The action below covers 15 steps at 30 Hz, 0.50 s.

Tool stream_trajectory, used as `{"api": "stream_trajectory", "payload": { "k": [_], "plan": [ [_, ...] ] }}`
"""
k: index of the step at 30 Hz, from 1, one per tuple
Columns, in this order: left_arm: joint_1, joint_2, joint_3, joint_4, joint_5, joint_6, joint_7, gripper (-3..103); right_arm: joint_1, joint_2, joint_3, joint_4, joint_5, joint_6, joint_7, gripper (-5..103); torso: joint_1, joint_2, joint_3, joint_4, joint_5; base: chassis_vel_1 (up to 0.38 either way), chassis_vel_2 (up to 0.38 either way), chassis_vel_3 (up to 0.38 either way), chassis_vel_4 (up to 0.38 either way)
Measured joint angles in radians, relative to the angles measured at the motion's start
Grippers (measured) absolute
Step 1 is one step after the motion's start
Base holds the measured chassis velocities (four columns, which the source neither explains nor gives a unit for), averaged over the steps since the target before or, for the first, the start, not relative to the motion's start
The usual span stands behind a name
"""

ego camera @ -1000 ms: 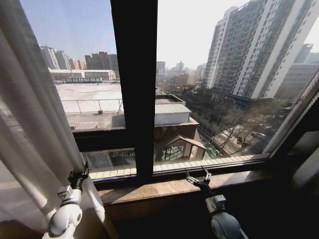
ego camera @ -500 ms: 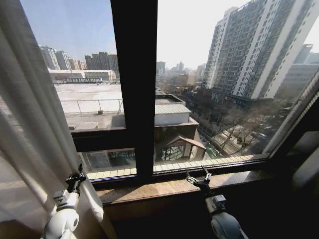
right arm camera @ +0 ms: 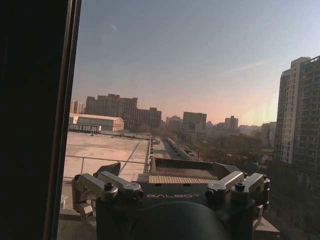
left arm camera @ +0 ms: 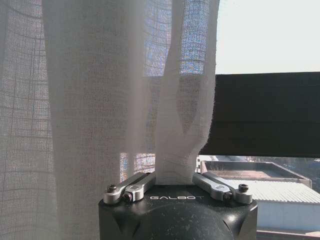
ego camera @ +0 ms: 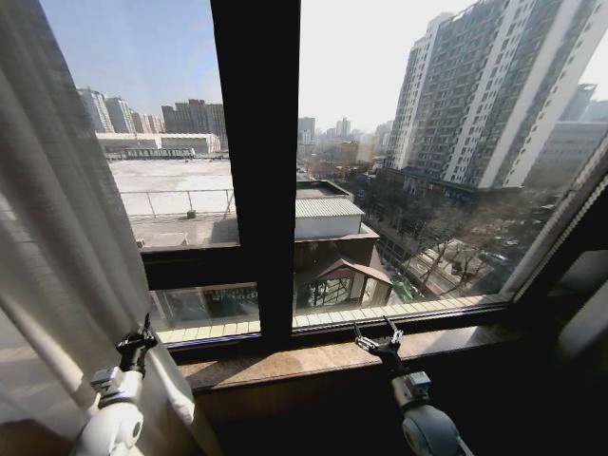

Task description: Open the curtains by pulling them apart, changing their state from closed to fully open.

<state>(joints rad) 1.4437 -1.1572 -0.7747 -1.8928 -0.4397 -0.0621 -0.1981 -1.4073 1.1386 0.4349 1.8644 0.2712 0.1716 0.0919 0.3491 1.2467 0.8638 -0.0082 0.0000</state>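
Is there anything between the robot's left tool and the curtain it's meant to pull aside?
Nothing visible. The left tool is already pinched on a fold of the curtain, at its edge beside the black window frame. The right tool sits apart over the sill, open.

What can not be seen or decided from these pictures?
- Curtain: its top and bottom are cut off by the head view's edges.
- Left end effector: in the left wrist view the fabric gathered between the fingers hides their tips.
- A right-hand curtain: the head view's right edge cuts off all but a pale strip of it.
- Right end effector: open above the sill; contact unclear.
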Motion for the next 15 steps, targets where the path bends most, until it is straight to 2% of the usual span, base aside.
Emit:
{"api": "stream_trajectory", "payload": {
  "k": [8, 15],
  "plan": [
    [0.002, -0.006, -0.002, -0.006, 0.003, -0.014, -0.003, 0, 0.0, 0.0, 0.0, 0.0, 0.0, 0.0, 0.0, 100, 0.0, 0.0, 0.0, 0.0, 0.0001, 0.132, 0.139, -0.142, -0.135],
    [0.012, -0.015, -0.014, -0.007, 0.004, -0.02, -0.005, 0, 0.0, 0.0, 0.0, 0.0, 0.0, 0.0, 0.0, 100, 0.0, 0.0, 0.0, 0.0001, -0.0001, 0.289, 0.24, -0.279, -0.234]
  ]
}}
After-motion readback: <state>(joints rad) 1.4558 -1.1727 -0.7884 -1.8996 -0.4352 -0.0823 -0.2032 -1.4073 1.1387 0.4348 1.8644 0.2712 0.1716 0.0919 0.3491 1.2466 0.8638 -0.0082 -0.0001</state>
